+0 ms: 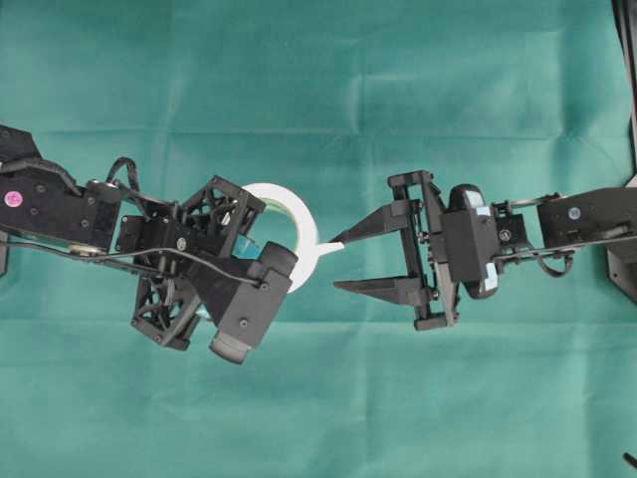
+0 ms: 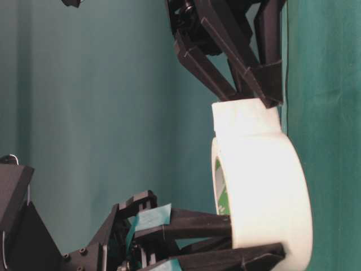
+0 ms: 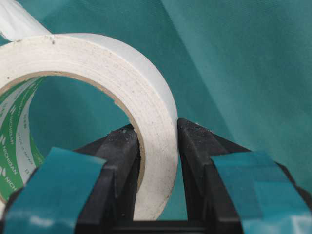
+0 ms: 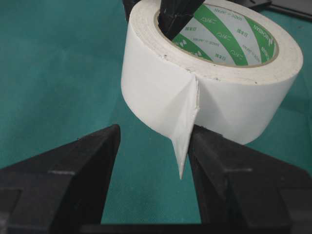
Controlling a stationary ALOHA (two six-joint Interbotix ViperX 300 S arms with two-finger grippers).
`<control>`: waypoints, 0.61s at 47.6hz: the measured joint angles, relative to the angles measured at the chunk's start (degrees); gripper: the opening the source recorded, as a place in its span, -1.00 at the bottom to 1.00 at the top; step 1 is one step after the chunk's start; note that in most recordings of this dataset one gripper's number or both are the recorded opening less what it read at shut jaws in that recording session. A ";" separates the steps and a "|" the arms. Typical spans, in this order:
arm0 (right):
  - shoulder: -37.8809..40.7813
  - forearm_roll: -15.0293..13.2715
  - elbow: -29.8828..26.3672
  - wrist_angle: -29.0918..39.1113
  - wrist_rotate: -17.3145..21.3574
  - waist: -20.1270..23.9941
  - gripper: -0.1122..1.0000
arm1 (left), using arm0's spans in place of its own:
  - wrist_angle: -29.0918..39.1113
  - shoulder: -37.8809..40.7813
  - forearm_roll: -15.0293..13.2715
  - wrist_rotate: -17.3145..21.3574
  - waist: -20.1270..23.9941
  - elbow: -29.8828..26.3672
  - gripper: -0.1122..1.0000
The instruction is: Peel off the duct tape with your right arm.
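Note:
The duct tape is a white roll with a green-printed inner ring, held roughly flat above the cloth. My left gripper, with teal strips on its fingers, is shut on the roll's wall, one finger inside the ring and one outside. A loose pointed strip end sticks out toward my right gripper. That gripper is open, its plain black fingers straddling the strip. The strip lies against the right-hand finger, and a clear gap separates it from the other finger. In the overhead view the right gripper sits just right of the roll.
Wrinkled green cloth covers the whole table. A dark stand edge shows at the far right. The left arm's body stretches in from the left.

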 measured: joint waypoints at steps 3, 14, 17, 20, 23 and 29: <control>0.00 0.00 0.00 0.00 -0.09 -0.09 -0.57 | 0.00 0.00 0.00 0.09 0.00 0.00 -0.42; 0.97 0.18 -0.53 -0.09 0.00 -0.35 -0.58 | -0.09 0.00 0.00 0.09 0.09 0.00 -0.42; 1.14 0.18 -0.70 -0.53 0.00 -0.62 -0.59 | 0.00 0.00 0.00 0.00 0.00 0.00 -0.42; 1.23 0.18 -0.79 -1.14 0.00 -0.79 -0.61 | 0.00 0.00 0.00 0.00 0.09 0.00 -0.42; 1.23 0.18 -0.79 -1.76 0.00 -0.79 -0.67 | 0.00 0.00 0.00 0.00 0.09 0.00 -0.42; 1.23 0.18 -0.79 -2.99 0.00 -1.23 -0.83 | 0.00 0.00 0.09 -0.09 0.00 0.26 -0.42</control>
